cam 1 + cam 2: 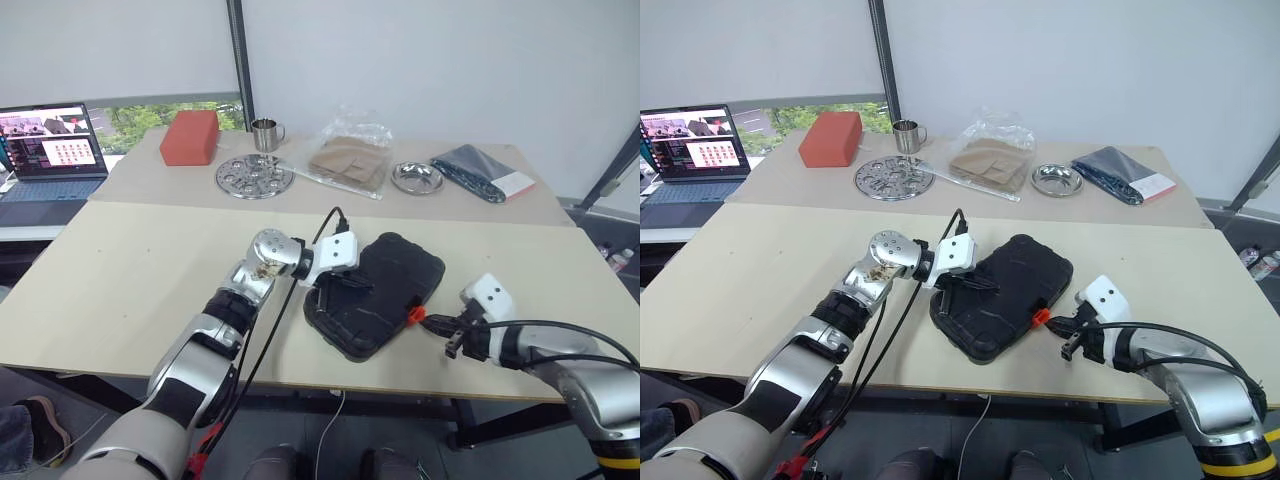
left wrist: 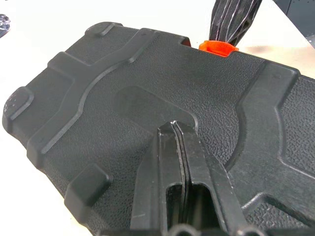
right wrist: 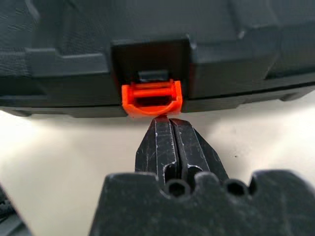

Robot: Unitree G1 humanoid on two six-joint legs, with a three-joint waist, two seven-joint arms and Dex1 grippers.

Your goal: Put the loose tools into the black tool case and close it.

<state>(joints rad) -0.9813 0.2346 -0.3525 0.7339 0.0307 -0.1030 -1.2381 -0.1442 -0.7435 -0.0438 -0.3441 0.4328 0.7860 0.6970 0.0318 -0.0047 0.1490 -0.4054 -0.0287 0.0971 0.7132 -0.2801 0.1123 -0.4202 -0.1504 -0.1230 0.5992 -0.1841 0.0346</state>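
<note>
Left wrist view looks down on the black tool case point(image 2: 147, 113). Its lid is bumpy, rough plastic with raised ridges, small square knobs near the edges and round corners. The case is shut and lies flat on the pale, smooth worktop point(image 1: 130, 290), near the front edge and a bit slanted.

The left claw point(image 2: 173, 129) is clenched, its two black fingers squeezed together with nothing between them. The tips rest on the lid of the case, near its middle.

A small orange latch point(image 3: 151, 98) sits in a notch on the long side of the case. It is shiny plastic, shaped like a little clip with a slot across it. The right claw point(image 3: 168, 119) is clenched too and holds nothing. Its scratched black tips are right up against the bottom of the latch; I cannot tell if they truly touch.

Behind the case, on the far worktop, sit a red block point(image 1: 190, 137), a shiny metal cup point(image 1: 266, 134), a round metal tray with holes point(image 1: 254, 177), a crinkly clear bag with brown stuff in it point(image 1: 347, 158), a small metal bowl point(image 1: 417, 178) and a dark flat packet point(image 1: 480, 172) with a white and red end. A laptop point(image 1: 50, 150) stands open far off to the left of the case.
</note>
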